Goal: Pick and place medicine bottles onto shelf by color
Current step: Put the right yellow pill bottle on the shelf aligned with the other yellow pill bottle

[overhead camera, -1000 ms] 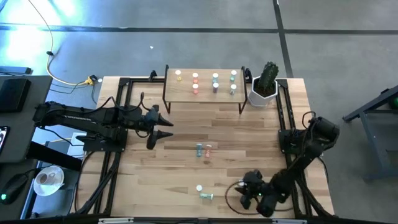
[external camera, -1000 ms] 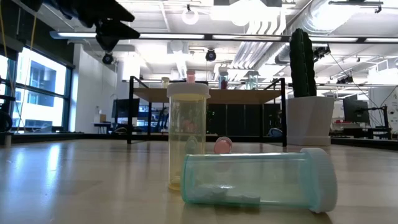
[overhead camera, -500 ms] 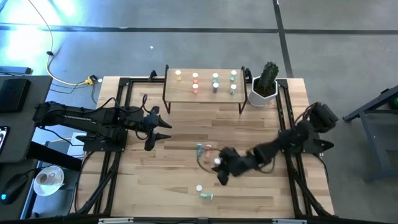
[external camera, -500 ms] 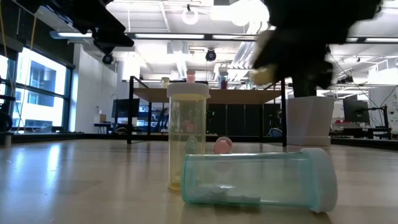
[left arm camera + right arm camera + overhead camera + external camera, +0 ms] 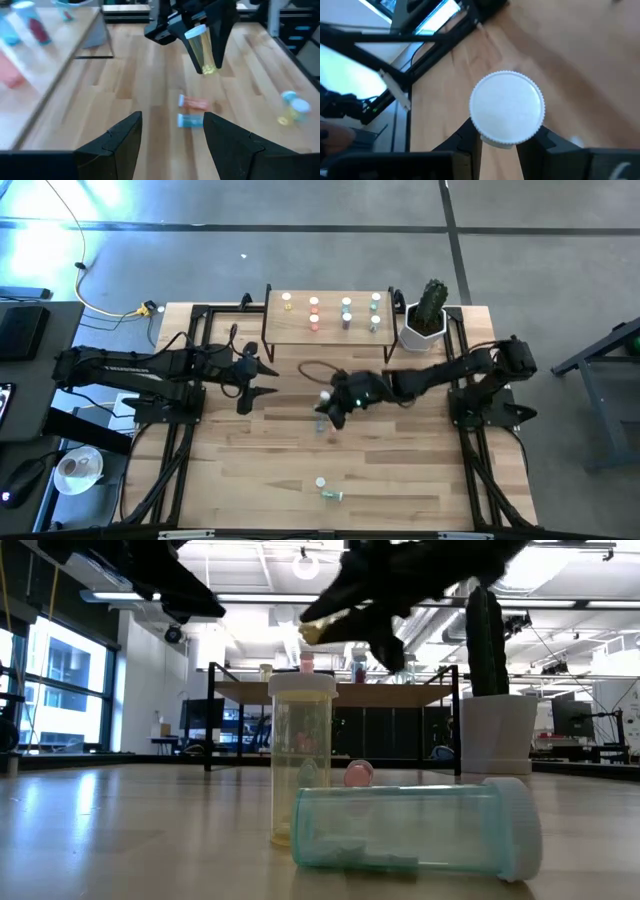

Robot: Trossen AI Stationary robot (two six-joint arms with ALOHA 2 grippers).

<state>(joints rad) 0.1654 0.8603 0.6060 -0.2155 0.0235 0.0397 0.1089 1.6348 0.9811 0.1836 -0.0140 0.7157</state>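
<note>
Right gripper swings to mid-table clamping yellow bottle; shelf holds seven, four left; left gripper wide.

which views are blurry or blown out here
Left wrist view: shelf and its bottles smeared by blur. Low view: arms are dark silhouettes against bright ceiling lights. Right wrist view: white cap sharp, table behind soft. High view: glare on floor, top left.
</note>
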